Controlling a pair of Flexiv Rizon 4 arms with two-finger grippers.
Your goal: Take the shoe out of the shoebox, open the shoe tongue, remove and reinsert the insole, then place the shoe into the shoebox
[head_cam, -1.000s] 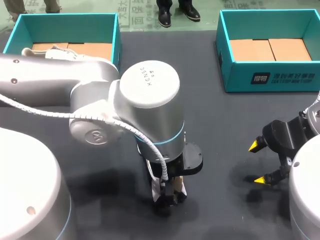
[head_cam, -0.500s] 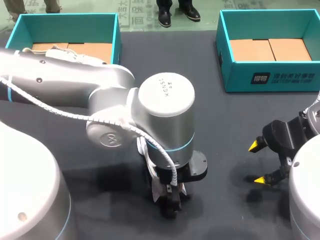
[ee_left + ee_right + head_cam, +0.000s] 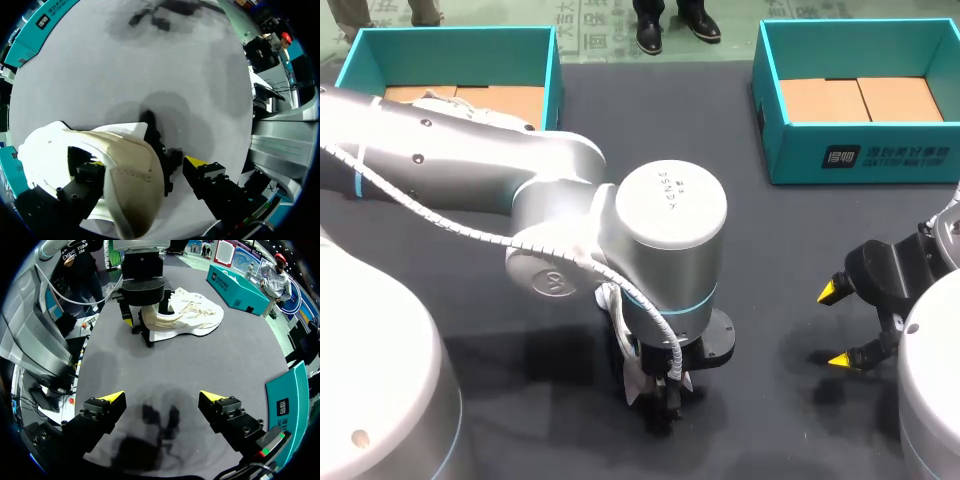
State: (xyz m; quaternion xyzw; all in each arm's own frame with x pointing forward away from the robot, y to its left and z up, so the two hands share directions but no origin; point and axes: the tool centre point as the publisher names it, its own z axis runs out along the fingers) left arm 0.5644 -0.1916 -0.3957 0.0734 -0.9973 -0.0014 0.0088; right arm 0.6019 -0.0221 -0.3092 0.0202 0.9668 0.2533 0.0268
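The shoe [image 3: 190, 315] lies around the middle of the table [image 3: 770, 240], under the left gripper [image 3: 146, 162]. This gripper is wide apart, one finger [image 3: 85, 175] seemingly inside the shoe mouth, clamping nothing. The shoe looks light and soft, so I would grip its collar. The insole is hidden. The right gripper [image 3: 162, 397] is spread and empty.

A black label [image 3: 885, 156] with white print stands on the front wall of the teal shoebox [image 3: 800, 165], ahead of the right end effector [image 3: 840, 325]. Fine lettering [image 3: 672, 190] crosses the round joint cap [image 3: 705, 225] above the left end effector [image 3: 665, 395], and a round emblem [image 3: 553, 283] marks the joint beside it.
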